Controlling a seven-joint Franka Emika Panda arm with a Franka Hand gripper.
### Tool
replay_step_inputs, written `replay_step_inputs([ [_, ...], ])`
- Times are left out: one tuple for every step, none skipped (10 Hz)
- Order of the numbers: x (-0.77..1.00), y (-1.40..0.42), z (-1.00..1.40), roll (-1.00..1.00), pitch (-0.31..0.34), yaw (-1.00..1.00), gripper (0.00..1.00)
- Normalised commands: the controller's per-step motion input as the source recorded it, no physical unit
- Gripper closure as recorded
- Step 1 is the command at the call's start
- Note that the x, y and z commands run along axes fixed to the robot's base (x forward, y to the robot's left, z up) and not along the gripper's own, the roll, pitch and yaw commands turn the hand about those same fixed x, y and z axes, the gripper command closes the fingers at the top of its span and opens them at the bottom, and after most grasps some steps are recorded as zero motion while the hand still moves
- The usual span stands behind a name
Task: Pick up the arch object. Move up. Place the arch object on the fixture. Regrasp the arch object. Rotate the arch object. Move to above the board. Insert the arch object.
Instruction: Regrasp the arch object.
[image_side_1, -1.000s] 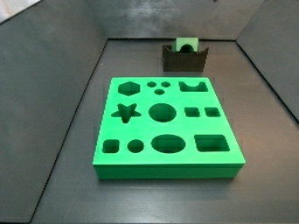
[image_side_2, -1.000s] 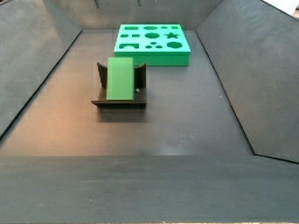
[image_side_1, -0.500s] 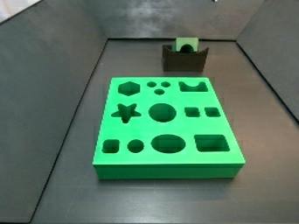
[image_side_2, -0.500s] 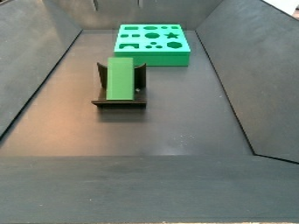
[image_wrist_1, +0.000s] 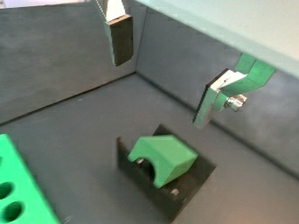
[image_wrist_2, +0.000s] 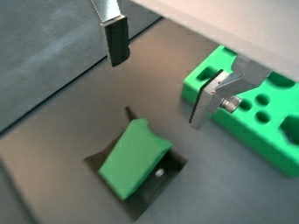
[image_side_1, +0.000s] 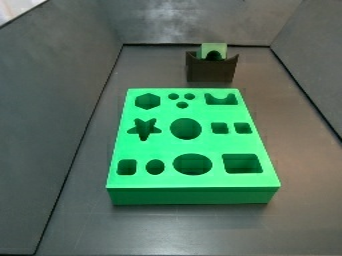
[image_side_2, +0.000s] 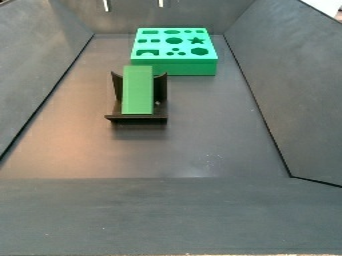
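While the arch object (image_wrist_1: 163, 156) sits propped in the fixture (image_wrist_1: 176, 188), the gripper (image_wrist_1: 173, 66) hangs above it with its silver fingers (image_wrist_1: 121, 39) spread wide and nothing between them — both wrist views show the gap bare. In a side view the arch object (image_side_1: 211, 51) pokes up from the dip of the fixture (image_side_1: 211, 68) at the upper middle of the frame, behind the board (image_side_1: 190, 145); in a side view taken from the opposite end it (image_side_2: 138, 88) leans as a long green face across the holder (image_side_2: 135, 112), left of centre, with the board (image_side_2: 174, 50) well apart at the top. Resting it there likely frees the piece for a fresh hold from another side — the regrasp seems the step in hand. The gripper itself is out of both side views but for its fingertips at the top edge of one.
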Motion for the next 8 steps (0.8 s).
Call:
replay_step_inputs([
  [0.03,-0.02,-0.01,1.0,0.058,0.04,0.0],
  [0.04,-0.02,-0.01,1.0,0.064,0.04,0.0],
  [0.06,-0.03,-0.01,1.0,0.08,0.05,0.0],
  [0.07,-0.03,-0.01,1.0,0.095,0.05,0.0],
  [0.09,-0.03,-0.01,1.0,0.121,0.07,0.0],
  [0.1,-0.04,-0.02,1.0,0.145,0.08,0.0],
  [0.11,-0.04,-0.02,1.0,0.177,0.11,0.0],
  [0.11,-0.04,-0.02,1.0,0.193,0.13,0.0],
])
